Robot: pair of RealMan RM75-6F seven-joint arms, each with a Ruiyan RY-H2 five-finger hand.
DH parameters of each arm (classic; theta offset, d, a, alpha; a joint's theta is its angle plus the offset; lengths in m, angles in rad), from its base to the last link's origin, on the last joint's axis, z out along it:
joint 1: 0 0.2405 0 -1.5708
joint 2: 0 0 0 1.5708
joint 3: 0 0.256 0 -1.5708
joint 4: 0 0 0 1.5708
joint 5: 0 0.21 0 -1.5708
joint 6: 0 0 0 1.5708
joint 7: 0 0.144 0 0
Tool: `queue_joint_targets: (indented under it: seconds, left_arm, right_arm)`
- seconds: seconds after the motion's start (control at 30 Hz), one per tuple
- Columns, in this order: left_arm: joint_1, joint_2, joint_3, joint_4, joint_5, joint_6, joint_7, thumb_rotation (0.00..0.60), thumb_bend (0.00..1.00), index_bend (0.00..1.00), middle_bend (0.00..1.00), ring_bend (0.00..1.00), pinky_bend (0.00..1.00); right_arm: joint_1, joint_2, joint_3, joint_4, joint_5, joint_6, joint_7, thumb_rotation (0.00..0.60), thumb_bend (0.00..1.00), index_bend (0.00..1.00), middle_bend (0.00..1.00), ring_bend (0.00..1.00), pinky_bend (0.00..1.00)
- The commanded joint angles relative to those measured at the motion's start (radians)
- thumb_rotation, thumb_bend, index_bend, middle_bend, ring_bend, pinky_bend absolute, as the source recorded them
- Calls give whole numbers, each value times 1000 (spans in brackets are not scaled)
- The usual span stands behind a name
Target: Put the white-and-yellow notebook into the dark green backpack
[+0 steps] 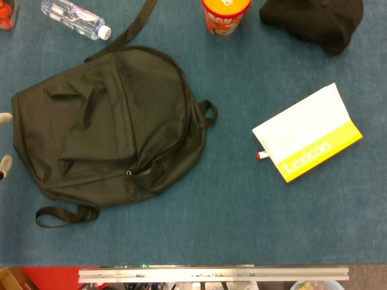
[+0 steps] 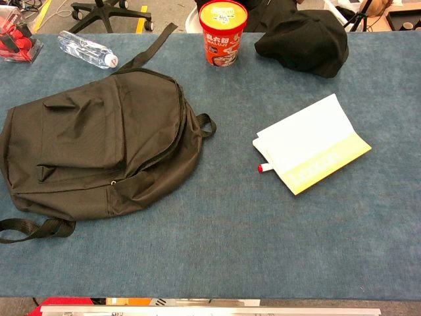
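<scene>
Notebook (image 1: pixel 308 133) well apart from backpack (image 1: pixel 106 124), bare mat (image 1: pixel 230 199) btwn.

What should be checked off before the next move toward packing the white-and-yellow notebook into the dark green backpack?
1. Notebook free to pick up, lying flat with nothing on it: ok.
2. Red-capped pen poking out from under the notebook's edge could drag along: not ok.
3. Backpack open to receive it: ok, it lies flat and an unzipped opening shows along its right side.
4. Path between notebook and backpack, bare blue table: ok.
5. Left hand ready: cannot tell, only fingertips show at the head view's left edge.
6. Right hand ready: cannot tell, not in view.
</scene>
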Motion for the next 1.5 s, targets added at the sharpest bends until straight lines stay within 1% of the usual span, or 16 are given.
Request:
queue_joint_targets:
  seconds: [0.03,0.4,0.63,0.8,0.97,1.2,1.33,1.5]
  left_arm:
    - [0,0,1,-3,2,1,5,600,223,261,296,260,228]
    - [-3,2,1,-13,1,-1,13,600,222,261,296,261,228]
    - [3,11,1,-22,-3,4,9,600,222,261,296,261,228]
    - [8,21,6,-33,-2,6,10,600,223,261,295,260,228]
    - [17,29,11,-42,-3,13,6,600,223,261,295,261,228]
    - [19,36,21,-41,-3,0,3,600,223,262,295,261,228]
    - [19,37,23,-46,4,2,5,600,223,261,295,261,228]
    - [21,37,24,-47,9,6,3,600,223,261,295,261,228]
  right_arm:
    - [2,-1,1,2,0,-4,1,600,60,441,408,337,312]
    - [32,-5,-4,13,-16,-52,7,600,61,441,408,336,313]
    - [96,-21,-26,27,-87,-133,-8,600,61,437,408,331,313]
    - [151,-44,-41,42,-131,-204,-16,600,61,388,398,308,313]
    - [199,-86,-57,65,-160,-269,-35,600,60,331,367,276,314]
    - [233,-169,-77,115,-164,-330,-64,600,59,317,333,241,300]
    - [246,-222,-88,157,-173,-345,-92,600,59,311,323,224,297]
    - [256,-274,-83,208,-167,-344,-128,600,59,300,311,194,267]
